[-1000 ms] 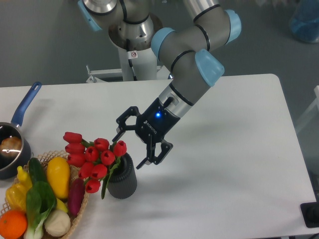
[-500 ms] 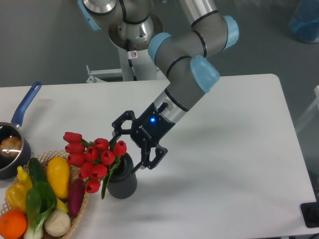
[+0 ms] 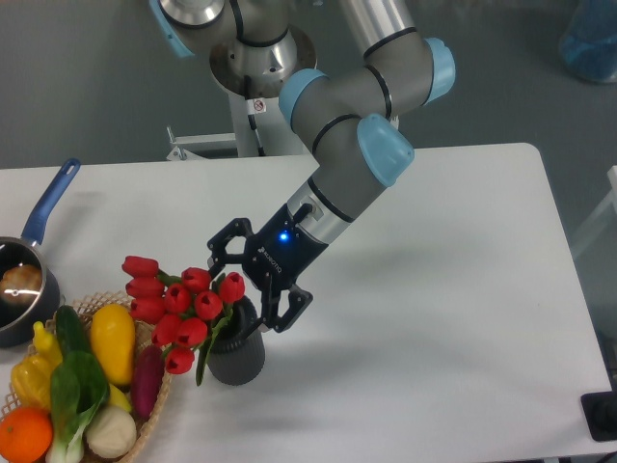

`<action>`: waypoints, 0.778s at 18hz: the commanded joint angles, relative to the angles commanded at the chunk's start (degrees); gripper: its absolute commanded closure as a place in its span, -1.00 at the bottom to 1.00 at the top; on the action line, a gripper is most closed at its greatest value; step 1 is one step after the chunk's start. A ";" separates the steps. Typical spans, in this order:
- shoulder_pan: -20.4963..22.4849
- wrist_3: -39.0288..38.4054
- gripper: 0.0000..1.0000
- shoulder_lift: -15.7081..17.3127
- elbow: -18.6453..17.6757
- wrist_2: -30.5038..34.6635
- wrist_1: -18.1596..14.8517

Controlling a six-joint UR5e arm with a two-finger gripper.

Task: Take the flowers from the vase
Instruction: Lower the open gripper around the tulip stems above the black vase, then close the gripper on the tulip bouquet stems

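The flowers [image 3: 178, 307], a bunch of red tulips with green leaves, stand in the small dark grey vase [image 3: 237, 354] at the table's front left and lean to the left. My gripper [image 3: 241, 287] is open, reaching in from the right. Its fingers straddle the rightmost tulip and the stems just above the vase's mouth. One fingertip [image 3: 216, 266] is behind the blooms, the other [image 3: 263, 323] is at the vase's right rim. The jaws have not closed on the stems.
A wicker basket [image 3: 157, 405] of yellow, purple, green and orange vegetables sits right beside the vase on its left. A dark saucepan [image 3: 19, 304] with a blue handle stands at the left edge. The arm's base [image 3: 258, 58] is behind the table.
My gripper has moved left and slightly down, from beside the vase's right side to around the flower stems. It has stayed open. The flowers and vase have not moved.
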 joint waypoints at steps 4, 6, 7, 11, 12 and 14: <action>-0.79 1.40 -1.00 -0.18 0.00 0.35 -0.09; -0.79 1.49 -1.00 -0.26 0.17 0.35 -0.09; -0.79 1.41 -1.00 -0.35 0.18 0.35 -0.09; -0.79 1.50 -1.00 -0.53 0.18 0.35 0.00; -0.79 1.50 -1.00 -0.53 0.18 0.35 0.00; -0.79 1.50 -1.00 -0.70 0.18 0.35 0.00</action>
